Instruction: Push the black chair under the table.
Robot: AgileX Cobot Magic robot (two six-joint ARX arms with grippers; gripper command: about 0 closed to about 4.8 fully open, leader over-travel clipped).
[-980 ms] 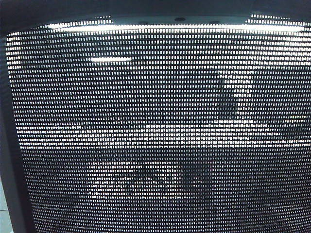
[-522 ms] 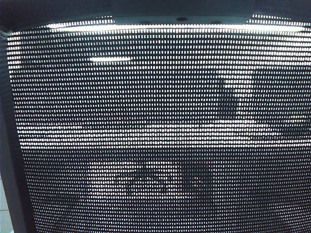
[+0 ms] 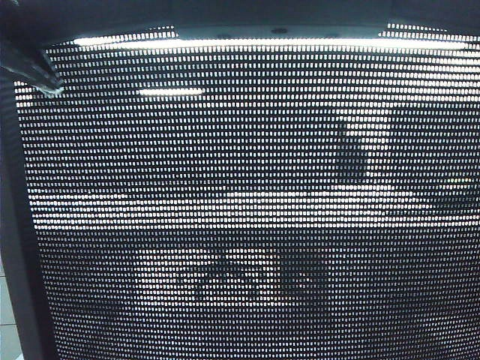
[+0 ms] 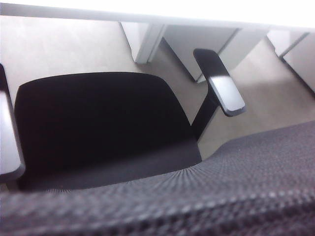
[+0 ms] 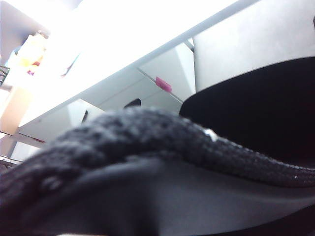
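Observation:
The black chair's mesh back (image 3: 247, 210) fills the exterior view, close to the camera. A dark blurred shape with a pale tip, likely my left gripper (image 3: 36, 73), lies on the chair's upper left frame corner; its jaws cannot be made out. In the left wrist view I look over the blurred mesh top edge (image 4: 206, 196) down onto the black seat (image 4: 98, 118) and an armrest (image 4: 221, 83), with the table's white edge (image 4: 147, 15) just beyond. The right wrist view sits against the mesh rim (image 5: 138, 132), under the bright table top (image 5: 147, 44). My right gripper does not show.
A grey-white drawer cabinet (image 4: 202, 42) stands under the table past the armrest; it is not the cabinet (image 5: 162, 73) with a pink tag (image 5: 164, 84) in the right wrist view. Bare light floor (image 4: 64, 49) lies beside the seat. A second armrest (image 4: 7, 137) is at the frame's side.
A dark shape with a pale tip has come into the exterior view at the chair's upper left corner. The mesh back has barely shifted.

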